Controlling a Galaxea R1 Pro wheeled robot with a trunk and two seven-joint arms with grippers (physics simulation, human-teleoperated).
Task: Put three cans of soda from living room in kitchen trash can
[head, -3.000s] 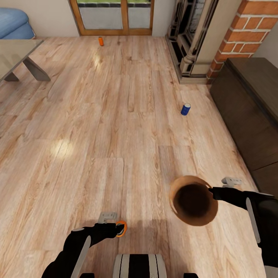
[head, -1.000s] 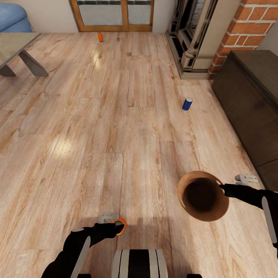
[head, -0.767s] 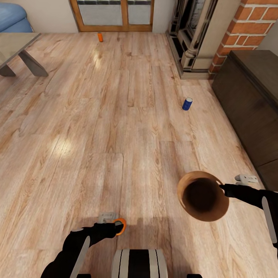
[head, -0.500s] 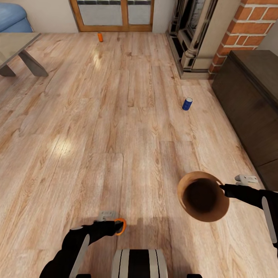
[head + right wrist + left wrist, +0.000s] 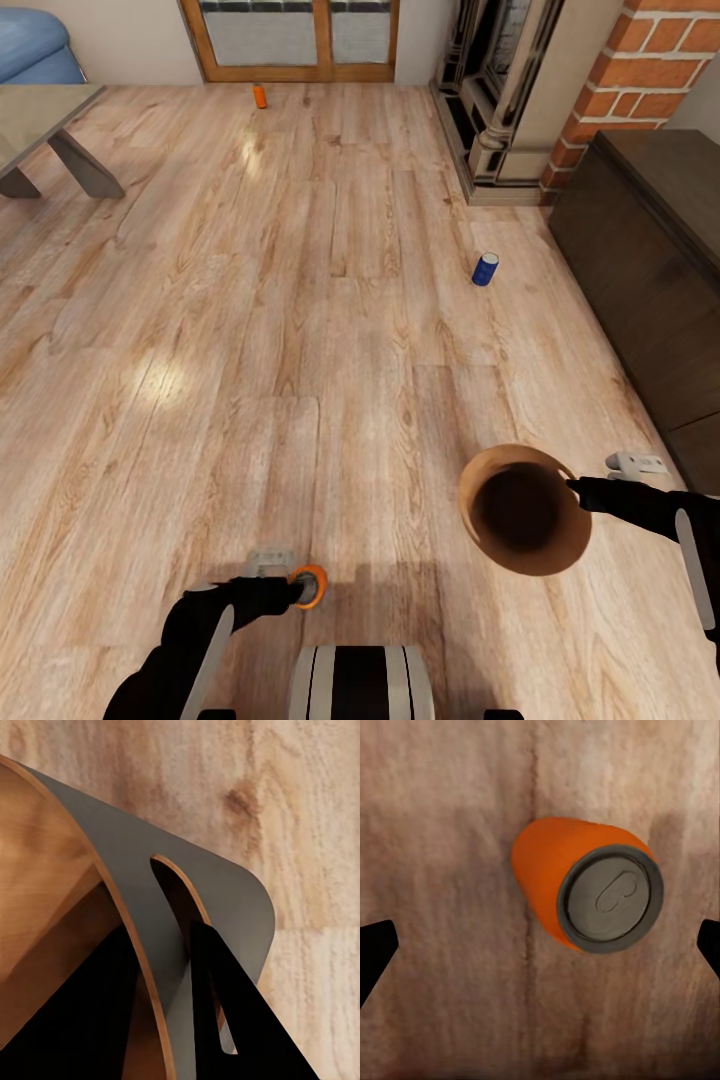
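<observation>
An orange soda can (image 5: 310, 585) (image 5: 585, 881) stands on the wood floor just ahead of my base, its grey top showing. My left gripper (image 5: 288, 588) (image 5: 544, 945) hangs over it, open, with the fingertips wide apart on either side and not touching it. The brown trash can (image 5: 480, 470) (image 5: 45, 900) is held off the floor at the lower right, its dark inside facing up. My right gripper (image 5: 573, 487) (image 5: 161, 937) is shut on its rim. A blue can (image 5: 485, 268) stands mid-floor on the right. Another orange can (image 5: 260, 96) stands by the glass door.
A dark low cabinet (image 5: 650, 280) runs along the right. The stone fireplace (image 5: 500, 90) and brick chimney (image 5: 640, 60) lie behind it. A grey table (image 5: 50, 120) and blue sofa (image 5: 35, 45) sit at far left. Open plank floor spreads between.
The near orange can's grey top has come into sight by my left gripper, which has shifted slightly. The right arm and trash can have hardly moved.
</observation>
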